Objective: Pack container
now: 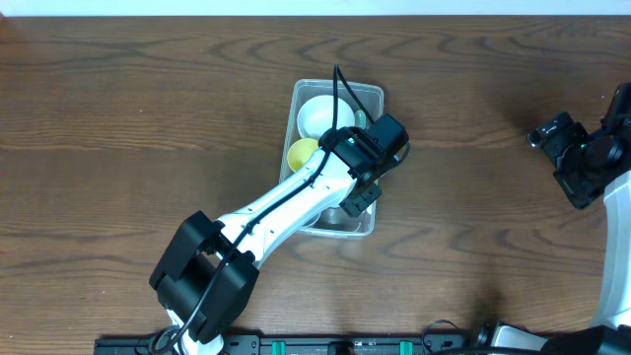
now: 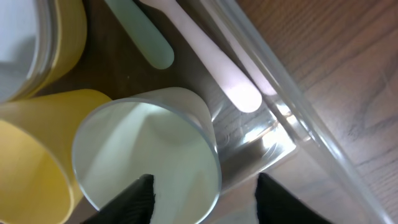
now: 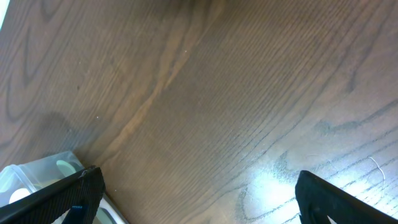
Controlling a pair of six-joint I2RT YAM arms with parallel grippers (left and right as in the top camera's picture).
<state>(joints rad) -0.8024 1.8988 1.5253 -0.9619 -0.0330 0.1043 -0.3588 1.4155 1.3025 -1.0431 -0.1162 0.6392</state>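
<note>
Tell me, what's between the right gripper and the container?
Only bare table lies between the right gripper and the container, as the overhead view shows.

Left arm outstretched, left gripper parted; right arm tucked, right gripper parted

The left arm and right arm show white links with chunky black joints, a thin black cable, and black fingers on the left tool.

Container: clear rectangular tub, rounded corners, rimmed. Upright, open top, part-filled. Sits directly under left claw, which reaches inside its near end.
</note>
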